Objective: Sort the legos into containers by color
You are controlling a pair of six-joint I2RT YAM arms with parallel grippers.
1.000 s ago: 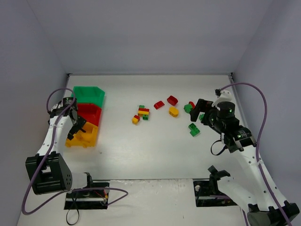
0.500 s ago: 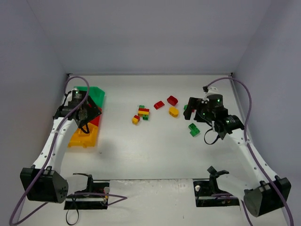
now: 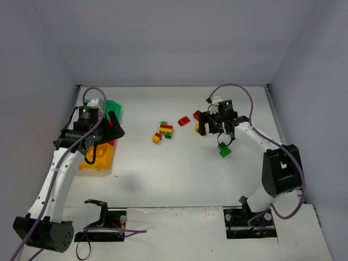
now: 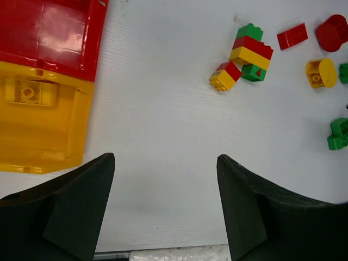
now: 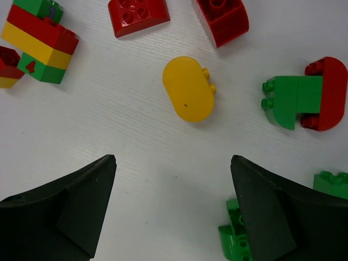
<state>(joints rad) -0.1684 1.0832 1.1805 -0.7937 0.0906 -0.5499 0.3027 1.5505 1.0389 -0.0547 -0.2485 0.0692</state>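
Loose legos lie mid-table: a green-red-yellow stack (image 3: 166, 129), a small red-yellow pair (image 3: 157, 138), red bricks (image 3: 184, 120) and green bricks (image 3: 224, 150). In the right wrist view my open, empty right gripper (image 5: 173, 159) hovers just short of a yellow brick (image 5: 189, 88), with a green-and-red piece (image 5: 304, 101) to its right. My right gripper (image 3: 202, 127) partly hides that yellow brick from above. My left gripper (image 3: 115, 130) is open and empty beside the bins, over bare table (image 4: 166, 157). The green bin (image 3: 115, 105), red bin (image 4: 49, 32) and yellow bin (image 4: 38, 130) stand at left.
A yellow brick (image 4: 30, 91) lies in the yellow bin. Two red bricks (image 5: 138, 16) lie beyond the yellow one and green bricks (image 5: 234, 239) by the right finger. The table's near edge (image 4: 163, 254) shows below the left fingers. Grey walls enclose the table.
The left gripper has swung from over the yellow bin to the right of the bins. The right gripper has moved left, from beside the green bricks to over the yellow brick.
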